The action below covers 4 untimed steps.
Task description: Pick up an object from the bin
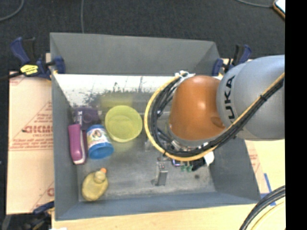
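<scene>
The fingers (161, 175) point down at a bare patch of the grey bin (134, 56) floor, held well apart with nothing between them, and no thing lies under them. Above them sit the orange wrist cover (194, 109) and looped cables (154, 110) of the arm. Nearest, up and to the view's left of the fingers, is 1 yellow-green bowl (123, 122), upright with its mouth facing up. Just beside the bowl, farther left of the fingers, lies 1 small blue-and-white tub (99, 142), its blue end toward the near wall and its white labelled end toward the far wall. Left and slightly below the fingers, near the bin's near-left corner, lies 1 yellow squeeze bottle (94, 186), its long axis tilted so the cap points up and to the right, toward the tub. Farthest left is 1 pink oblong bar (76, 143), its long axis running from near wall to far wall along the left wall. Beyond its far end sits 1 dark purple thing (87, 115), its shape hard to make out. All 5 things lie well apart from the fingers.
</scene>
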Each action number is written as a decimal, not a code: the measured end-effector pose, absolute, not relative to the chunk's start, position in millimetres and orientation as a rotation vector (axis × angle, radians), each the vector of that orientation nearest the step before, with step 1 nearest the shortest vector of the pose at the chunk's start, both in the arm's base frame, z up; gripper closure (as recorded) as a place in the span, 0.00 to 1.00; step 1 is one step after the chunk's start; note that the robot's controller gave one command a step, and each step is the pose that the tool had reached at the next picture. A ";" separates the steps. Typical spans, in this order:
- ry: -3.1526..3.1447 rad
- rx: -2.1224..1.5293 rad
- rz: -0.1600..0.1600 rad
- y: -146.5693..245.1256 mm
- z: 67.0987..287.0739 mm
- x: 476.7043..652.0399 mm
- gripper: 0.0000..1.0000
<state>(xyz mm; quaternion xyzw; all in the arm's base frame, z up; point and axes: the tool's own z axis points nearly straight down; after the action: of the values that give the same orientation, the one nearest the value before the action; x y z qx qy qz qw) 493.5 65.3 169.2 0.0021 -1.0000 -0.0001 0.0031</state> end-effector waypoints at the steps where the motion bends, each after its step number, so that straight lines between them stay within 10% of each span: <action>1: -3.144 0.000 -0.002 64.9 173.6 495.3 0.00; 2: -3.123 0.415 -0.002 140.4 88.9 554.7 0.00; 3: -3.152 0.114 -0.003 130.8 112.7 588.5 0.00; 4: -2.993 0.991 0.003 174.1 103.2 577.3 0.00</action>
<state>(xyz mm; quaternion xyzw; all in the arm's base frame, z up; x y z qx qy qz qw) 577.3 174.1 103.2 0.3144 -0.9493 0.0010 -0.0055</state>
